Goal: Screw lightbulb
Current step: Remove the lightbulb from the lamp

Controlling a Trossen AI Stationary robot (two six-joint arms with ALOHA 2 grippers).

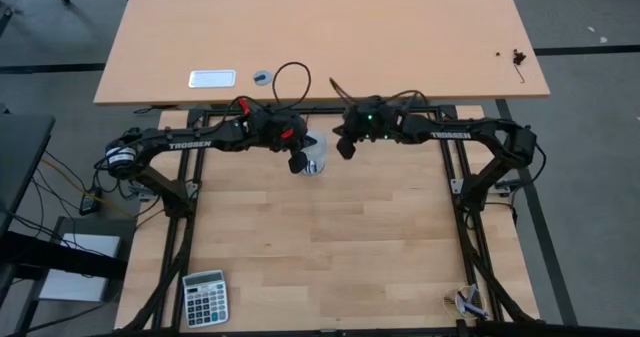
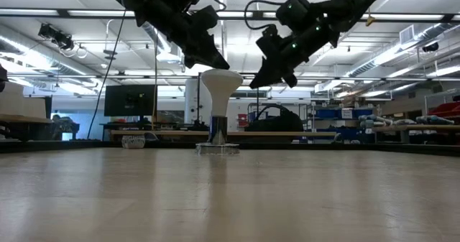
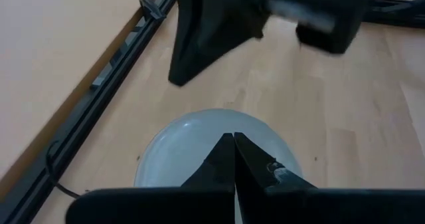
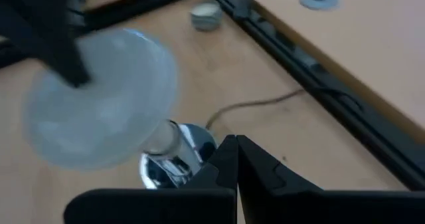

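Note:
The white lightbulb (image 2: 221, 91) stands upright with its dome face up and its narrow base in a shiny socket (image 2: 218, 147) on the wooden table. My left gripper (image 2: 220, 64) is shut, slanting down from the left just over the dome (image 3: 192, 154). My right gripper (image 2: 259, 82) is also shut. It slants down from the right and hangs beside the dome's rim with a small gap, touching nothing. In the right wrist view the bulb (image 4: 99, 104) and socket (image 4: 174, 163) lie just ahead of those fingers. My left gripper's shut fingertips (image 3: 234, 141) stand at the top of the bulb's dome face (image 3: 199, 127), coming slanting from above and the table's left. Whether they touch the dome or hover just over it, I cannot tell.
A thin cord (image 4: 255, 103) runs from the socket toward the black frame rail (image 4: 312, 71) at the far edge. Beyond the rail is a second table (image 1: 320, 27) with a white plate (image 1: 212, 78) and a small disc (image 1: 262, 76). A calculator (image 1: 205, 297) lies near left.

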